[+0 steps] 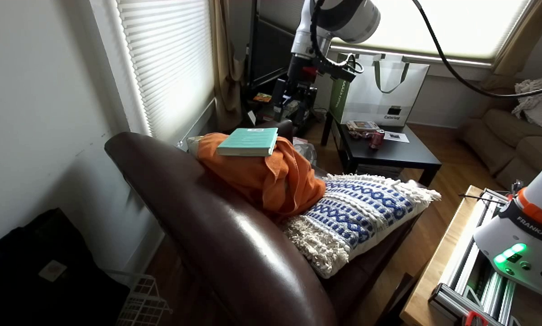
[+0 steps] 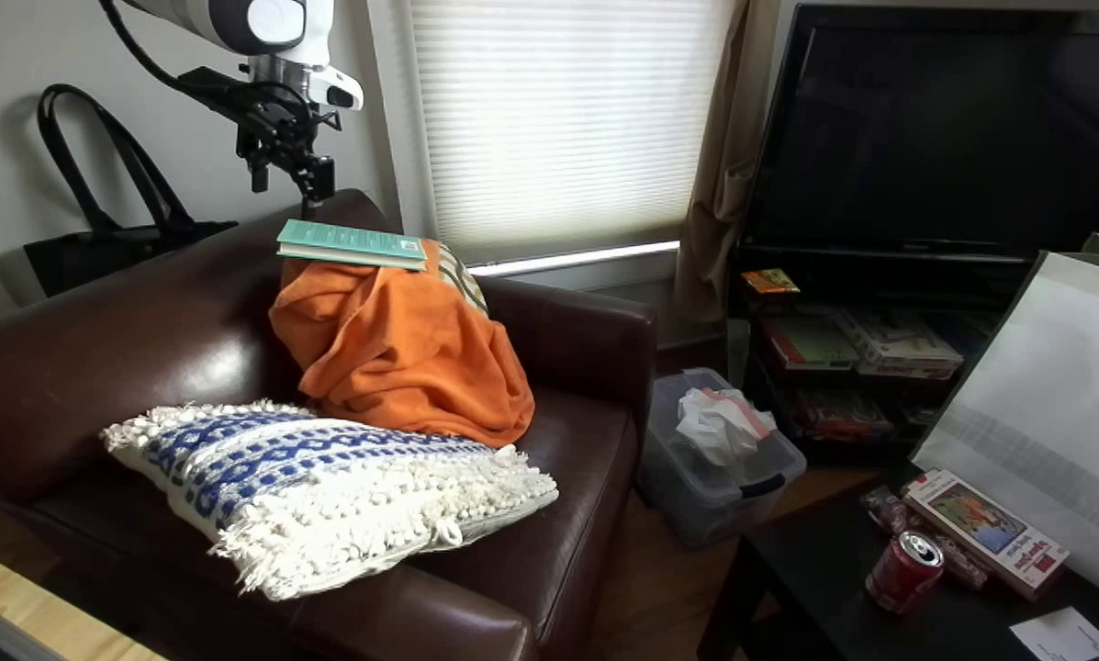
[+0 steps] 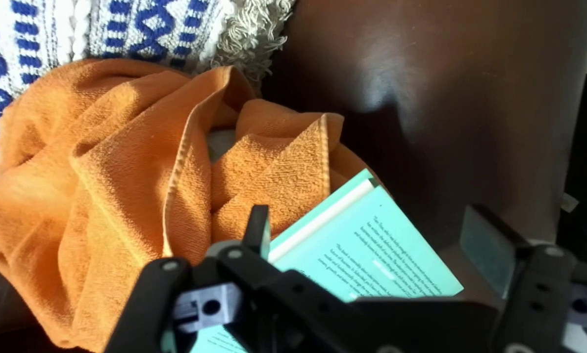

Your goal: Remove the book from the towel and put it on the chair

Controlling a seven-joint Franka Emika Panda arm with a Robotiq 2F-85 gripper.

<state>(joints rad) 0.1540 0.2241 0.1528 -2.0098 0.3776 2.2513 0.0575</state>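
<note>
At the left in an exterior view, a black fabric tote bag (image 2: 90, 262) shows behind the glossy brown leather chair (image 2: 127, 340), whose broad back fills that side. Across the near part of the seat sprawls a blue-and-white woven cushion (image 2: 319, 487) with shaggy cream fringe, so anything set down there will probably need a spot chosen around it. Farther back, the black two-fingered gripper (image 3: 374, 240) hangs aloft, its jaws wide apart and holding nothing, presumably spread to straddle what lies below: a flat teal hardback book (image 2: 352, 243), on top of the draped orange terry towel (image 2: 402, 358). The towel stands in a tall heap, it seems, because it covers a patterned pale fabric bundle (image 2: 460, 275), likely another cushion, that peeks out to its right. That heap probably lifts the book within reach, though its softness may let it shift when touched. The book itself looks stiff and crisp-cornered, pale pages showing along its near side, and the wrist view shows lines of small print across the upturned cover, probably the back one.
</note>
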